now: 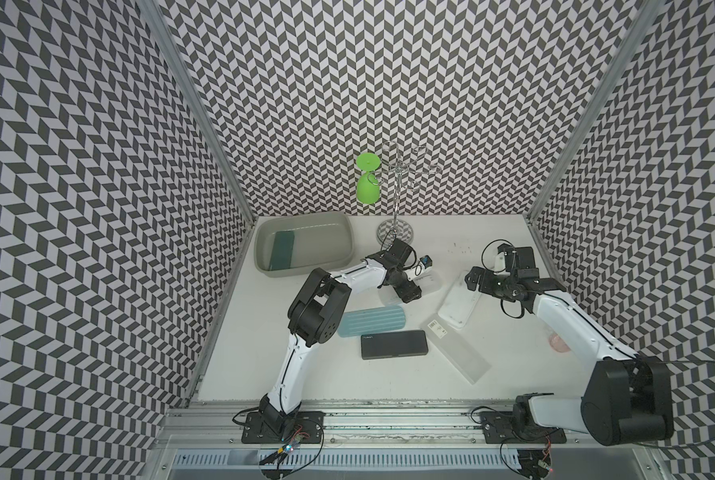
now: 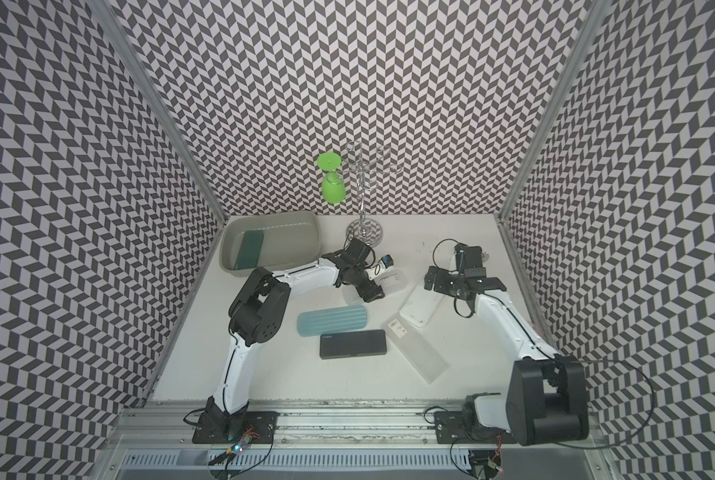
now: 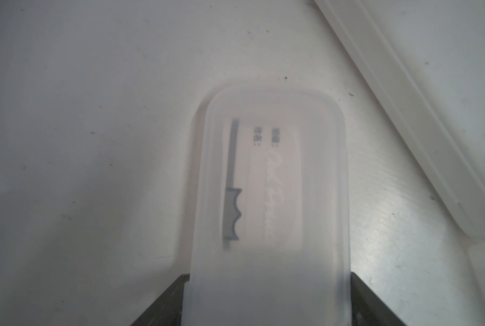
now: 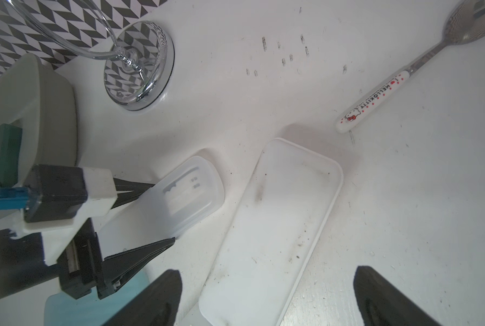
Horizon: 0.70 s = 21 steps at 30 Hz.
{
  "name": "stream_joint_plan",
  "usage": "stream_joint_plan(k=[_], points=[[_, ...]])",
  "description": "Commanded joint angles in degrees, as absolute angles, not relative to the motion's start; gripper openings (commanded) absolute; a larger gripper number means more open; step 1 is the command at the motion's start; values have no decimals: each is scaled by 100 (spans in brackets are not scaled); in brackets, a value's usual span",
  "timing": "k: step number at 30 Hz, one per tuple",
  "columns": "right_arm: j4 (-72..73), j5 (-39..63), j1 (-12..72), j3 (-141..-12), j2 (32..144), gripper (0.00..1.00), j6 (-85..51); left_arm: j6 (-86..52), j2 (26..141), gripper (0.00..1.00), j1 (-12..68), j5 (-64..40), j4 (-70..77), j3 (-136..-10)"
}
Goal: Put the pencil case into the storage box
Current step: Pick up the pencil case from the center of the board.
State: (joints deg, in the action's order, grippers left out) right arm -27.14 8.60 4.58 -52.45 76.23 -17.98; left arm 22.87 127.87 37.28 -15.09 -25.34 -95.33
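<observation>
A frosted translucent pencil case (image 3: 272, 197) sits between the two black fingers of my left gripper (image 3: 268, 278), which is shut on its sides. In both top views this gripper (image 1: 407, 293) (image 2: 372, 293) is at mid-table, right of the storage box (image 1: 305, 217) (image 2: 289, 241). The box is a grey-green tub at the back left with a dark green case (image 1: 283, 249) lying in it. The right wrist view shows the held case (image 4: 190, 194) low over the table. My right gripper (image 4: 268, 271) (image 1: 474, 282) stands open above a white case (image 4: 278, 225).
A light blue ribbed case (image 1: 372, 322), a black case (image 1: 394, 344) and a long clear case (image 1: 457, 351) lie in front. A chrome rack (image 1: 395, 199) with a green glass (image 1: 367, 187) stands behind. A spoon (image 4: 404, 76) lies at the far right.
</observation>
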Motion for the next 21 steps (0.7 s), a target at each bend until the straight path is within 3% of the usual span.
stream_joint_plan(k=[1, 21], points=[[-2686, 796, 422, -5327, 7646, 99, -1747, 2121, 12310, 74, 3602, -1227, -2701, -9589], [-2345, 873, 396, -5017, 7530, 100, -1961, 1742, 10941, 68, 2849, -916, -2293, -7969]])
